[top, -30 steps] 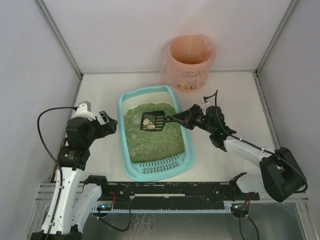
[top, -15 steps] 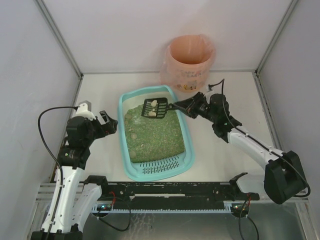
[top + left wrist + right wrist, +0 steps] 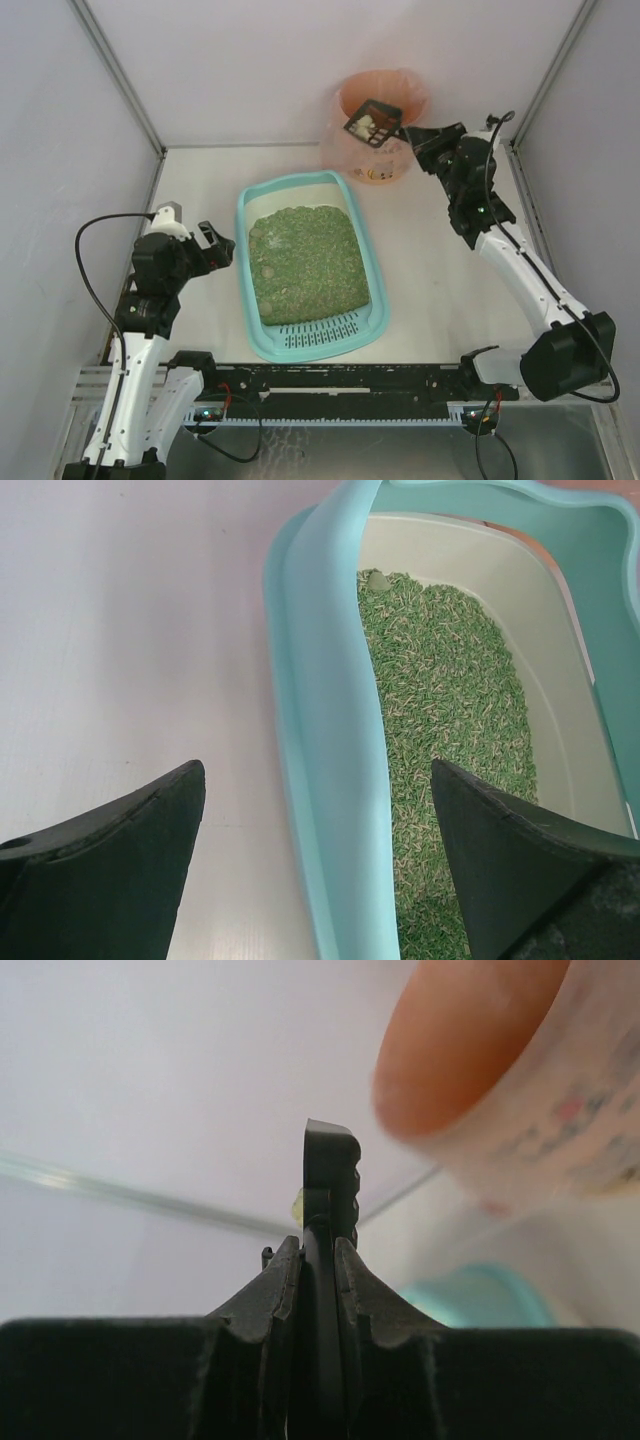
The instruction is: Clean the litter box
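The light-teal litter box (image 3: 243, 270) lies mid-table, holding green litter (image 3: 305, 262), with its slotted grate end toward me. My right gripper (image 3: 418, 135) is shut on the handle of the black slotted scoop (image 3: 373, 121). The scoop carries pale clumps and hangs over the mouth of the pink-bagged bin (image 3: 385, 155). In the right wrist view the scoop (image 3: 330, 1175) stands edge-on between the closed jaws of that gripper (image 3: 318, 1245). My left gripper (image 3: 218, 247) is open beside the box's left wall. In the left wrist view it (image 3: 318, 770) straddles the rim (image 3: 330, 810) without touching it.
The bin (image 3: 500, 1060) stands at the back against the white rear wall, right of the box's far end. White side walls with metal posts close in the table left and right. A black rail runs along the near edge by the arm bases.
My right arm has lifted the scoop with its clumps out of the litter box and swung it back and right, over the bin. The left arm has stayed put.
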You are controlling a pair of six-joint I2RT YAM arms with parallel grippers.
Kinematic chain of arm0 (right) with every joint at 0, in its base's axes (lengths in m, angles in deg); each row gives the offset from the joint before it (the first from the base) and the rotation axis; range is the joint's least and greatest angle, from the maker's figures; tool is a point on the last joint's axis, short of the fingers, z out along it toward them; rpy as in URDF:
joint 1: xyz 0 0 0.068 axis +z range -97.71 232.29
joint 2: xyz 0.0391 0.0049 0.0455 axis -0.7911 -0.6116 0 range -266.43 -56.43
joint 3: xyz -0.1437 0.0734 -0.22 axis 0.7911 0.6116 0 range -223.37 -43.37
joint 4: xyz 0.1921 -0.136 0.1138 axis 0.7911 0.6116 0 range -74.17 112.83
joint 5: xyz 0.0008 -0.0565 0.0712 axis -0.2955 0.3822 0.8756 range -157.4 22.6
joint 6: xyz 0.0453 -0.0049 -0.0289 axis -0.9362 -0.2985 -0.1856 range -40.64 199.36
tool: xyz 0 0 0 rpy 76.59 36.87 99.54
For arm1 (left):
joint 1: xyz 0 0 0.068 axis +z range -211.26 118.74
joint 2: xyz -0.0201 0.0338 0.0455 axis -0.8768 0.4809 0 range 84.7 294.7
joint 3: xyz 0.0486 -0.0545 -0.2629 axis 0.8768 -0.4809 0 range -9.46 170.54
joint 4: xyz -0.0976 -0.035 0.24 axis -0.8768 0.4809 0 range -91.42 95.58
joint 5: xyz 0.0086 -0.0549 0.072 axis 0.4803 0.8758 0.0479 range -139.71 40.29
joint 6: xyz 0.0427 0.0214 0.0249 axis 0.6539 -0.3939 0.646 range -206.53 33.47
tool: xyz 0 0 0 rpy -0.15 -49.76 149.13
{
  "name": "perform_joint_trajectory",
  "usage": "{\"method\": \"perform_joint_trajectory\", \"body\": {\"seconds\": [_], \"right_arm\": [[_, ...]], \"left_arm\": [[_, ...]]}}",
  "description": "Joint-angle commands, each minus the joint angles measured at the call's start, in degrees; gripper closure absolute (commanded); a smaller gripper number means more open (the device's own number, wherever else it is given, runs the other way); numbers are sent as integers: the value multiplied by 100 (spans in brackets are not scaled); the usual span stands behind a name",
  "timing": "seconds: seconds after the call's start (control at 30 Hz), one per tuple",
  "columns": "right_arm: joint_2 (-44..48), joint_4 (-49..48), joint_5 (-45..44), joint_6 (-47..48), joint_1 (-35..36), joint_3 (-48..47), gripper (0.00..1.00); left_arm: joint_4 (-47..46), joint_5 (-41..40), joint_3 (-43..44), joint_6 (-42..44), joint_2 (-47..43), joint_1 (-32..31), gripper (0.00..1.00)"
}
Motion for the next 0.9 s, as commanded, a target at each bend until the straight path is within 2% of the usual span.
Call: {"method": "perform_joint_trajectory", "body": {"seconds": [0.0, 0.1, 0.3, 0.43, 0.6, 0.77, 0.87], "right_arm": [[-527, -466, -929, 702, -339, -680, 100], [-1077, -543, -930, 1156, -513, -1312, 100], [-2477, 33, -381, 3140, -554, -3183, 100], [-3056, 184, -156, 4450, -473, -3874, 100], [-3258, -302, -617, 6906, -69, -3938, 100], [-3266, -1564, -949, 9785, 515, -3433, 100], [-3221, -2196, -780, 10760, 691, -3077, 100]], "left_arm": [[-164, 83, -61, 3, -102, 69, 3], [-176, 133, -58, -6, -107, 87, 3], [-201, 163, -66, -10, -202, 124, 3], [-221, 171, -83, -18, -263, 135, 3], [-223, 252, -81, -14, -220, 161, 3], [-234, 249, -97, -19, -257, 196, 3], [-249, 246, -103, -20, -282, 197, 3]]}}
